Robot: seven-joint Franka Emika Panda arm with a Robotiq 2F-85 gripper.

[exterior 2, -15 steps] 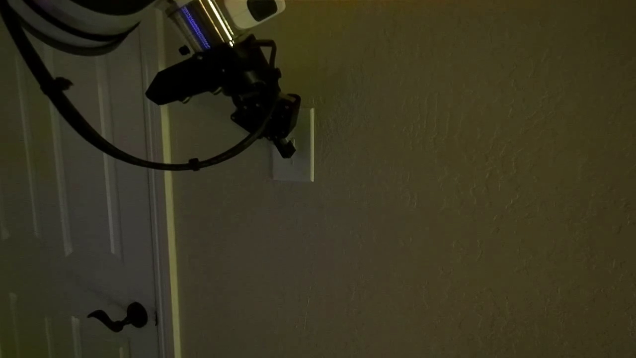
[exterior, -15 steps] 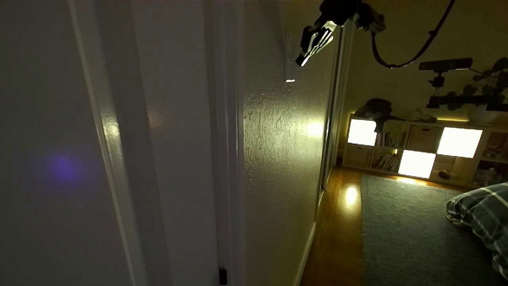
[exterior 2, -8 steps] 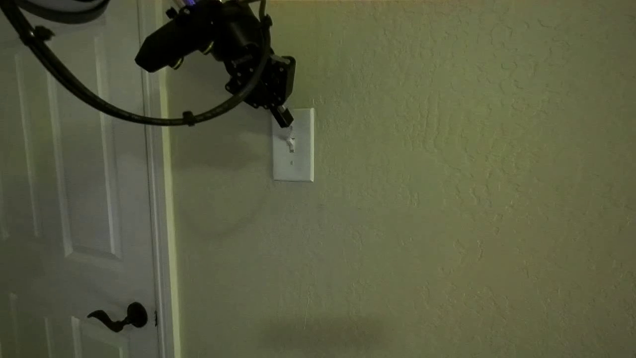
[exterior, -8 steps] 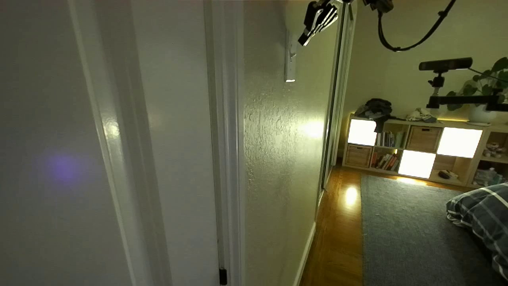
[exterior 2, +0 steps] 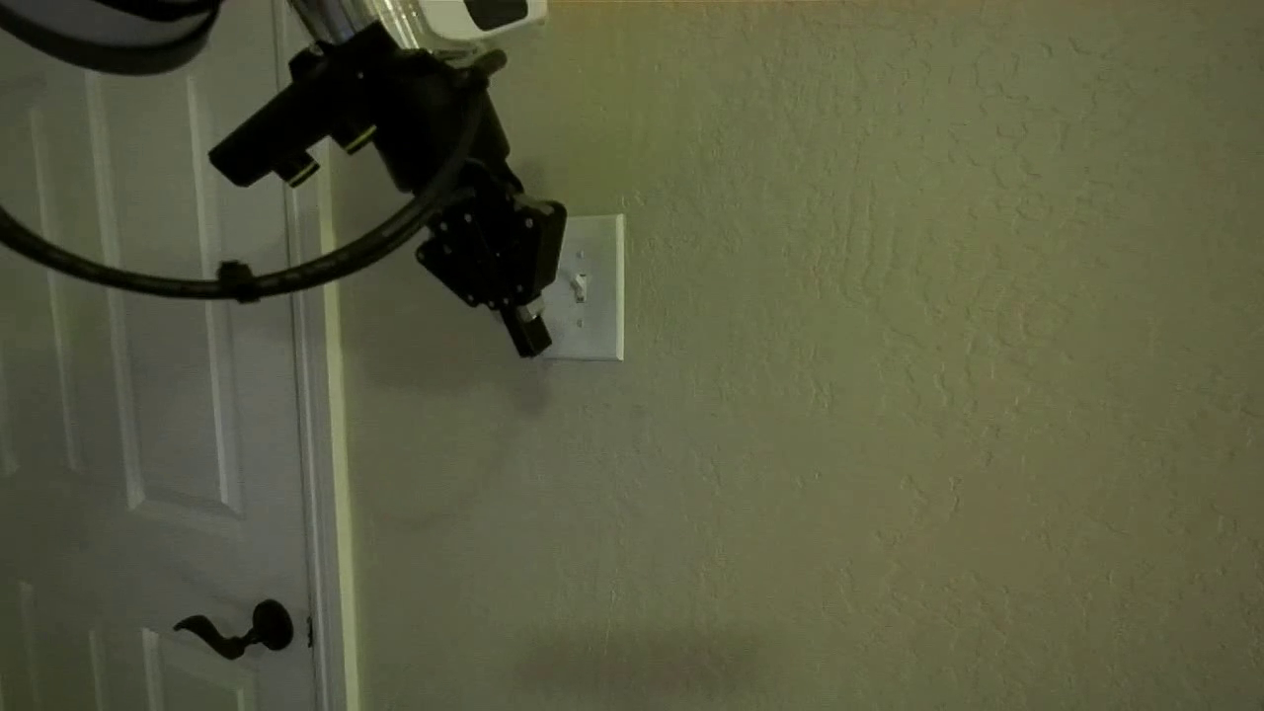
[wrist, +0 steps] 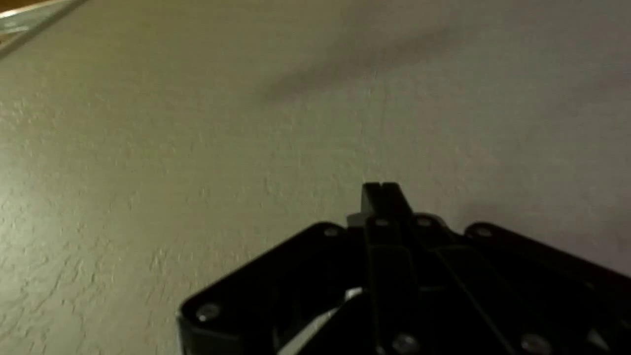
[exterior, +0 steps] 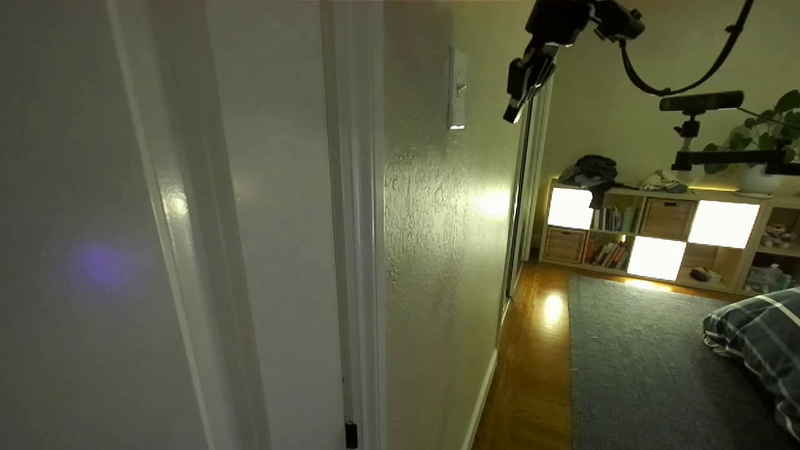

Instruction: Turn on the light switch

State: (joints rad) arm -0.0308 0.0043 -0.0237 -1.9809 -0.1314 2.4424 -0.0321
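Note:
The light switch, a white upright wall plate, is on the wall in both exterior views (exterior: 457,109) (exterior 2: 597,331). Its small toggle (exterior 2: 580,286) sticks out at the middle and appears to slant upward. My gripper (exterior: 512,117) hangs off the wall, apart from the plate. In an exterior view its fingertips (exterior 2: 531,341) are left of and below the toggle, covering the plate's left edge. In the wrist view the fingertips (wrist: 381,186) are pressed together with nothing between them. The switch is out of the wrist view, which shows bare wall.
A white door (exterior 2: 158,395) with a dark handle (exterior 2: 242,630) stands beside the switch. A shelf (exterior: 625,234) with glowing cubbies, a camera on a mount (exterior: 701,101) and a plaid-covered bed (exterior: 762,344) are farther off. A cable (exterior 2: 237,284) loops from the arm.
The room became brighter between one second and half a second ago. My gripper rose from the toggle, then moved away from the wall and down, uncovering the toggle.

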